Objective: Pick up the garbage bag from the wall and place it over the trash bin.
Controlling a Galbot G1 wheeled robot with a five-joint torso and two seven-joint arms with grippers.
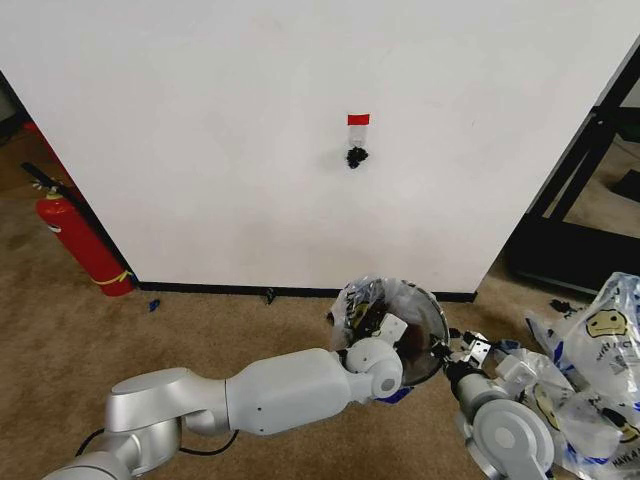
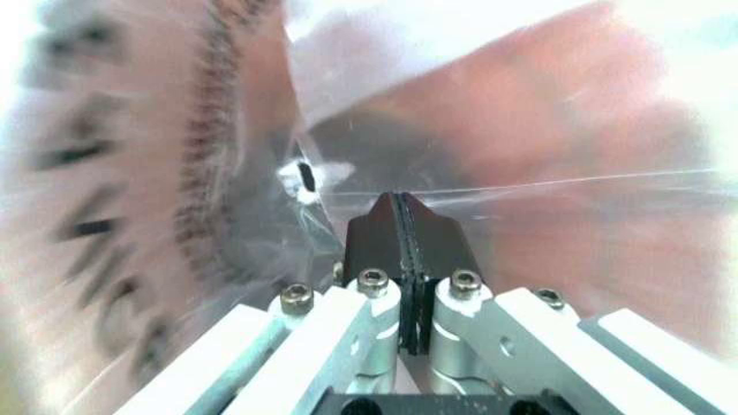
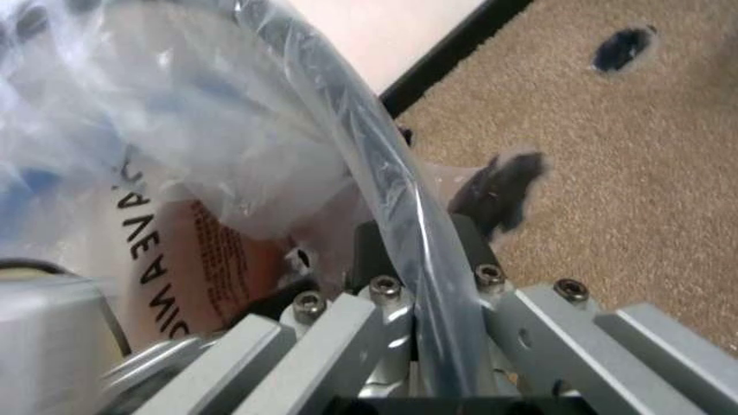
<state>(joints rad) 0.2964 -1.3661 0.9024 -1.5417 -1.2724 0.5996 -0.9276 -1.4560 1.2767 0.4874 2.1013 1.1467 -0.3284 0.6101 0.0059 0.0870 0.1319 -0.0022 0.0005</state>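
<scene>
The garbage bag (image 1: 368, 296), clear plastic with dark lettering, is draped over the trash bin (image 1: 425, 345), a black mesh basket on the carpet below the wall (image 1: 220, 150). My left gripper (image 1: 386, 332) reaches into the bin's mouth. In the left wrist view the left gripper (image 2: 397, 207) is shut, black pads together with the bag's film (image 2: 485, 121) gathered at their tip, and the mesh and red base blur behind. My right gripper (image 1: 457, 350) is at the bin's right side. Close up, the right gripper (image 3: 417, 235) is shut on a twisted strand of the bag's film at the rim (image 3: 381, 147).
A red tape tag (image 1: 358, 119) and a bare black hook (image 1: 356, 157) are on the wall. A red fire extinguisher (image 1: 78, 240) stands at the left. A heap of smiley bags (image 1: 595, 365) lies at the right, beside a black frame (image 1: 575, 190).
</scene>
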